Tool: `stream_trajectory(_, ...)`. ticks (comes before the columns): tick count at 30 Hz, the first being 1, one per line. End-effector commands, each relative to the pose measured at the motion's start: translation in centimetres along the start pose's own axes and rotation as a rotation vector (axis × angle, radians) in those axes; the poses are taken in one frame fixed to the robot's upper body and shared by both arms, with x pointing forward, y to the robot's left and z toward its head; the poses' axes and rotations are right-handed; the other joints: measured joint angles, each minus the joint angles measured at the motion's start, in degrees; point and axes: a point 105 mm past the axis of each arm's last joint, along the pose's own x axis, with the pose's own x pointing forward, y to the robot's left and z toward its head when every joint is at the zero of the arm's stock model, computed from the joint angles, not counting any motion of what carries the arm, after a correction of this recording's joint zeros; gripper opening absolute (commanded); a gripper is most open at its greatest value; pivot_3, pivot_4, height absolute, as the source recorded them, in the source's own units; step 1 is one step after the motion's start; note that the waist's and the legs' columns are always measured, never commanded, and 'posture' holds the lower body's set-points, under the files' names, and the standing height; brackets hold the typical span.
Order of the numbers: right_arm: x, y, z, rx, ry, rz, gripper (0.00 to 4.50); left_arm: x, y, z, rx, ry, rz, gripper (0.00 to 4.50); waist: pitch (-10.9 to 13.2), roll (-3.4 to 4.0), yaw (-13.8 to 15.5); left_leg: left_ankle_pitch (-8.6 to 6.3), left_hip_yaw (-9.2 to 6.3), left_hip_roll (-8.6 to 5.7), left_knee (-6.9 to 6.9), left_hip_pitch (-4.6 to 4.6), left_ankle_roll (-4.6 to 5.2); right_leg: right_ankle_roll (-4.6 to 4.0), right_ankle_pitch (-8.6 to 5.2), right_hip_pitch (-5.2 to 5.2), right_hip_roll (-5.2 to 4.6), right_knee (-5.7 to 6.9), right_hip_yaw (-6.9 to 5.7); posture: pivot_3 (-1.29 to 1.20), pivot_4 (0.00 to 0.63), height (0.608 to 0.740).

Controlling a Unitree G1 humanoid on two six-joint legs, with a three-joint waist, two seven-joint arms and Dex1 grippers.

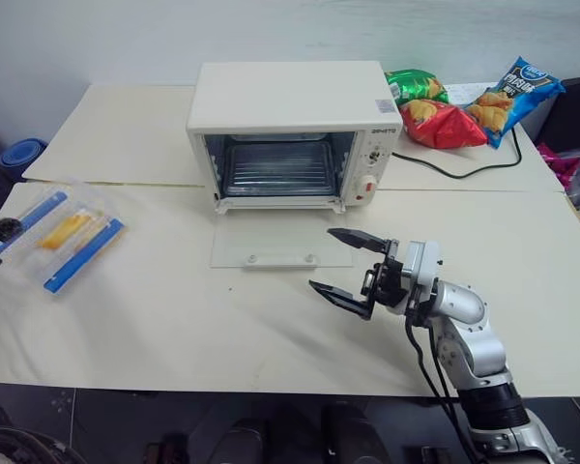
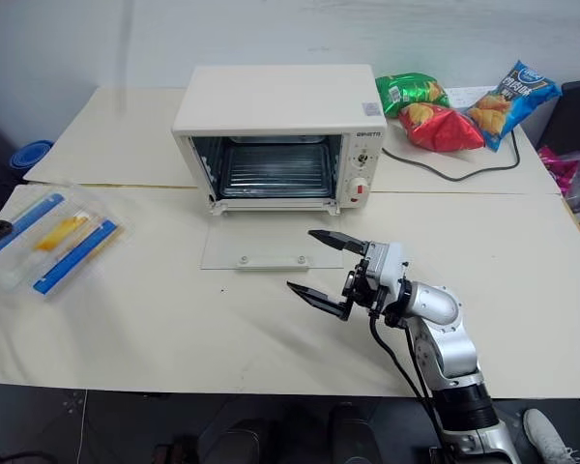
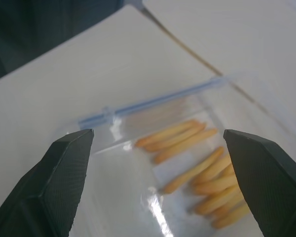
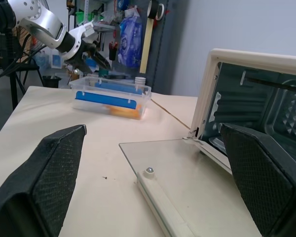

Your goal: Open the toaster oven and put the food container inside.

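Soft, even overhead light fills the head views; the cream table is bright, with faint shadows. At lower left and along the bottom the frame falls dark. In the left wrist view the food container is blurred, with a glare streak at lower centre.

Small dark brand lettering on toaster oven front, unreadable, perhaps a logo
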Motion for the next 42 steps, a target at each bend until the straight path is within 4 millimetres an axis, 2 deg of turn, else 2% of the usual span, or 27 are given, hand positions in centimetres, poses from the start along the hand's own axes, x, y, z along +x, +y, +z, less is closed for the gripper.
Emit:
stream_trajectory(1, 0.3, 0.2, 0.7, -0.007, -0.030, 0.012, 4.50, -1.7, 1.1, 2.1, 0.012, -0.049, 0.048, 4.47, 0.0, 0.00, -0.1, 0.00, 0.00, 0.00, 0.00, 0.00, 0.00, 0.00, 0.00, 0.00, 0.00, 0.00, 0.00, 0.00, 0.150, 0.740)
stream_trajectory(5, 0.2, 0.2, 0.5, 0.010, -0.024, 0.014, 4.50, -2.4, 3.8, -0.5, 0.019, 0.053, 0.151, 4.47, 0.0, 0.01, -0.3, -0.01, 0.02, 0.02, -0.07, 0.01, 0.00, 0.00, 0.00, -0.05, 0.02, 0.03, 0.08, 0.00, 0.150, 0.740)
stream_trajectory(8, 0.1, 0.2, 0.5, 0.018, -0.020, 0.009, 4.50, -2.9, 5.0, -1.1, 0.020, 0.053, 0.208, 4.47, 0.0, -0.01, 0.0, -0.04, 0.01, 0.09, -0.02, 0.00, -0.04, -0.02, 0.01, -0.07, 0.07, 0.04, 0.06, 0.00, 0.150, 0.740)
stream_trajectory(13, 0.1, 0.3, 0.3, 0.026, -0.019, 0.001, 4.50, -1.8, 4.8, -4.1, -0.023, 0.128, 0.186, 4.47, 0.0, -0.09, 0.9, -0.06, -0.03, 0.07, 0.07, -0.01, -0.03, -0.09, 0.05, 0.06, 0.06, -0.05, 0.02, 0.00, 0.150, 0.740)
stream_trajectory(17, 0.3, 0.4, 0.4, 0.030, -0.022, 0.004, 4.50, -0.7, 4.5, -5.2, -0.061, 0.147, 0.169, 4.47, 0.0, -0.10, 1.4, -0.07, -0.02, 0.07, 0.07, 0.00, -0.03, -0.09, 0.05, 0.04, 0.06, -0.25, 0.01, 0.00, 0.150, 0.740)
stream_trajectory(20, 0.3, 0.4, 0.3, 0.033, -0.022, 0.010, 4.50, -0.3, 4.1, -4.9, -0.074, 0.146, 0.159, 3.87, -0.1, -0.16, 1.2, -0.08, -0.02, 0.13, 0.07, -0.01, -0.06, -0.10, 0.06, 0.04, 0.13, -0.32, -0.02, 0.00, 0.150, 0.740)
stream_trajectory(28, 0.3, 0.7, 0.2, 0.045, -0.018, -0.003, 4.50, 0.0, 3.6, -3.8, -0.026, 0.138, 0.141, 1.42, -0.1, -0.17, 1.1, -0.13, 0.02, 0.35, 0.05, -0.01, -0.15, -0.23, 0.13, 0.04, 0.37, -0.31, -0.02, 0.00, 0.150, 0.740)
stream_trajectory(30, 0.1, 0.8, 0.2, 0.045, -0.017, -0.003, 4.50, 0.0, 2.9, -2.9, -0.011, 0.113, 0.110, 0.84, -0.1, -0.17, 1.2, -0.13, 0.02, 0.36, 0.07, 0.00, -0.16, -0.24, 0.14, 0.04, 0.38, -0.34, -0.02, 0.00, 0.150, 0.740)
stream_trajectory(33, -0.3, 0.7, 0.7, 0.036, -0.017, -0.007, 4.50, -0.2, 0.2, -1.7, 0.083, 0.114, -0.015, 0.17, -0.1, -0.18, 1.3, -0.14, 0.01, 0.40, 0.09, -0.01, -0.18, -0.26, 0.15, 0.04, 0.41, -0.37, -0.01, 0.00, 0.150, 0.740)
stream_trajectory(38, -1.9, 0.4, 1.7, -0.031, 0.005, -0.027, 4.50, -1.2, -4.9, -0.9, 0.208, 0.153, -0.232, 0.17, -0.1, -0.19, 1.4, -0.15, 0.00, 0.40, 0.09, -0.07, -0.18, -0.27, 0.16, 0.04, 0.42, -0.34, 0.00, 0.00, 0.150, 0.740)
stream_trajectory(42, -4.5, 0.1, 1.5, -0.046, 0.097, -0.096, 4.50, -2.1, -11.6, -2.5, 0.346, 0.242, -0.447, 0.17, -0.1, -0.21, 2.1, -0.16, -0.19, 0.36, 0.12, -0.14, -0.17, -0.27, 0.16, 0.09, 0.40, -0.38, -0.09, 0.00, 0.150, 0.740)
